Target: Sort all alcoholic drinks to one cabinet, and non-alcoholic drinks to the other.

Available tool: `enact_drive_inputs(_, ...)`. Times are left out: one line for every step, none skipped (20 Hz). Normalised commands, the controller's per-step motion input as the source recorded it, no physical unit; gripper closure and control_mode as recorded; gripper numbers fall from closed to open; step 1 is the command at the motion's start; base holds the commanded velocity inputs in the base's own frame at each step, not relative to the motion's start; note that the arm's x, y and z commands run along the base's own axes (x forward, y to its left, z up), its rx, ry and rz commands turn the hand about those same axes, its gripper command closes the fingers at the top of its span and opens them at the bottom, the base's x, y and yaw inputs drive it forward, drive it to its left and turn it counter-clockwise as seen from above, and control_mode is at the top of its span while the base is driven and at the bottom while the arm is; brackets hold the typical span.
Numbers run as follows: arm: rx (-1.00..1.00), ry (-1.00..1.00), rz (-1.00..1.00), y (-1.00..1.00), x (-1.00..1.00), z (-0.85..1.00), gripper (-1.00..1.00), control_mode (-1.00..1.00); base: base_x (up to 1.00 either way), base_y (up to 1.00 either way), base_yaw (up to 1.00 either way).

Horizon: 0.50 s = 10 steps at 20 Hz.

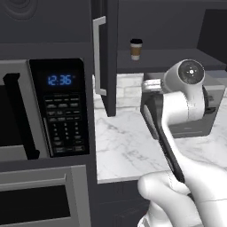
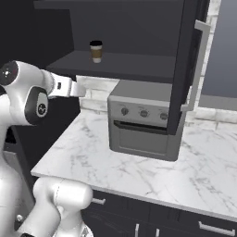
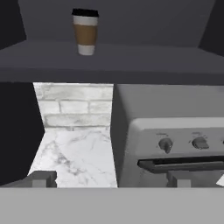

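Observation:
A brown paper coffee cup (image 1: 136, 48) (image 2: 96, 51) (image 3: 85, 31) with a black lid stands upright on the dark shelf (image 2: 125, 65) (image 3: 140, 59) of an open black wall cabinet. My gripper (image 2: 82, 90) (image 3: 109, 179) hangs below and in front of that shelf, level with the toaster oven and apart from the cup. Its fingertips (image 3: 42, 178) stand wide open with nothing between them. In the left base view the hand (image 1: 149, 85) is partly hidden behind my own arm. Both cabinet doors (image 1: 109, 57) (image 2: 184, 69) are swung out, each with a silver bar handle.
A grey toaster oven (image 2: 143, 122) (image 3: 175, 131) sits on the marble counter (image 1: 128, 146) (image 2: 139, 171) under the shelf. A black microwave (image 1: 62, 106) fills the wall column at the left. Black drawers (image 2: 152, 217) run below the counter. White brick backsplash (image 3: 74, 105) is behind.

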Motion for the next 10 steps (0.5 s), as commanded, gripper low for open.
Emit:
enact_drive_inputs(0.13,0.17,0.0,-0.39,-1.0,-0.5,-1.0,-1.0,0.0,0.0,0.0)
enact_drive_inputs(0.13,0.18,0.0,-0.41,-1.0,-0.5,-1.0,-1.0,0.0,0.0,0.0)
enact_drive_inputs(0.11,0.17,0.0,-0.36,-1.0,-0.56,-1.0,-1.0,0.0,0.0,0.0)
enact_drive_inputs(0.1,0.17,0.0,-0.27,-1.0,-0.61,-1.0,-1.0,0.0,0.0,0.0)
enact_drive_inputs(0.09,0.17,0.0,-0.22,-1.0,-0.69,-1.0,-1.0,0.0,0.0,0.0)
enact_drive_inputs(0.05,0.18,0.0,-0.13,-0.95,-0.74,-1.0,-1.0,0.0,0.0,0.0)
enact_drive_inputs(0.01,0.17,0.0,-0.01,-0.91,-0.86,-1.0,-1.0,0.0,0.0,0.0)
enact_drive_inputs(0.0,0.17,0.0,0.0,-0.85,-0.91,-1.0,-1.0,0.0,0.0,0.0)
enact_drive_inputs(0.0,0.19,0.0,0.0,-0.7,-1.0,-1.0,-1.0,0.0,0.0,0.0)
enact_drive_inputs(0.0,0.17,0.0,0.0,-0.65,-1.0,-1.0,-1.0,0.0,0.0,0.0)
